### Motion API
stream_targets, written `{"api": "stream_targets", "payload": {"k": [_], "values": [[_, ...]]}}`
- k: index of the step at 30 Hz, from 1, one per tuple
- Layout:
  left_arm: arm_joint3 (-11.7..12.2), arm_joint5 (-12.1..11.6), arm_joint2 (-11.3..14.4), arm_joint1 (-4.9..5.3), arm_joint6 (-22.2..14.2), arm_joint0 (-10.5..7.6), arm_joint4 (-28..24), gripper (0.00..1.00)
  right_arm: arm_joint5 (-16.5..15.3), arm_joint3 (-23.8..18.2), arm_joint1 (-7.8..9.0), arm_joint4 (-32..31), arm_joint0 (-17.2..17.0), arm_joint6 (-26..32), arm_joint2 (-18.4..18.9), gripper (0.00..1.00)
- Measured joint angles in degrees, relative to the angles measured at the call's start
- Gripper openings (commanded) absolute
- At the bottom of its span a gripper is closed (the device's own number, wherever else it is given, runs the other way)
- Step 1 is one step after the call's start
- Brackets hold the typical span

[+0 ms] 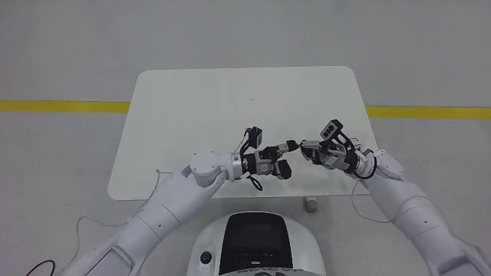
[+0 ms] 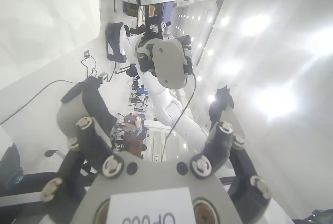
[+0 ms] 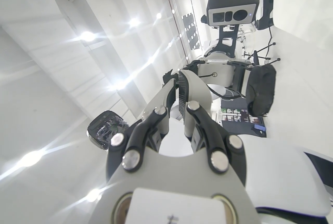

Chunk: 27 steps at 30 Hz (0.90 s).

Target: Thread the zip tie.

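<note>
I see both arms held up over the white table (image 1: pixel 230 100), close to its near edge and a bit toward the near right corner. The two grippers point at each other and their tips are just beside each other.

The left gripper (image 1: pixel 289 147) comes in from the left side. In the left wrist view its fingers (image 2: pixel 91 103) are wide apart, and nothing sits between them. Each finger has a black pad on its tip.

The right gripper (image 1: pixel 310 153) comes in from the right side. In the right wrist view its fingers (image 3: pixel 192 90) are close together, with only a thin slit between them (I cannot tell if something thin is pinched in there). From that view, the left gripper's big black pad (image 3: pixel 260 91) is just beyond the right gripper's tips.

The zip tie is too small for me to pick out, so I cannot tell where it is or who holds it.

A small black camera box (image 1: pixel 332 130) sticks up from the right wrist. A yellow line (image 1: pixel 61 106) runs across the grey floor past the table's left and right edges.
</note>
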Motion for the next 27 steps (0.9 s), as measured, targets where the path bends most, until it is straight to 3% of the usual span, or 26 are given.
{"api": "stream_targets", "payload": {"k": [6, 9, 10, 11, 13, 15, 20, 27], "values": [[0.3, 0.1, 0.3, -0.06, -0.2, -0.23, -0.2, 1.00, 0.6, -0.4, -0.24, -1.3, -0.4, -0.4, 0.6, 0.00], [0.3, 0.1, 0.3, -0.05, -0.3, -0.27, -0.3, 0.80, 0.8, -0.5, -0.40, -1.9, -0.5, -0.5, 0.8, 0.00], [0.3, 0.0, 0.3, -0.05, -0.3, -0.28, -0.3, 0.60, 0.8, -0.5, -0.44, -2.1, -0.5, -0.5, 0.9, 0.00], [0.3, 0.0, 0.3, -0.04, -0.4, -0.29, -0.3, 0.53, 0.8, -0.4, -0.49, -2.2, -0.5, -0.6, 1.0, 0.00], [0.3, 0.0, 0.3, -0.03, -0.4, -0.30, -0.3, 0.55, 0.9, -0.4, -0.60, -2.3, -0.5, -0.7, 1.3, 0.00], [0.3, 0.0, 0.4, -0.01, -0.5, -0.31, -0.4, 0.67, 0.8, -0.3, -0.73, -1.9, -0.6, -0.6, 1.6, 0.00], [0.5, -0.1, 0.4, 0.00, -1.0, -0.34, -0.7, 0.56, 0.7, 0.0, -0.98, -1.4, -0.8, 0.1, 2.3, 0.00], [0.8, -0.5, 0.5, -0.03, -1.5, -0.47, -1.4, 0.50, 1.4, 0.1, -1.35, -2.8, -0.7, 0.3, 2.6, 0.00]]}}
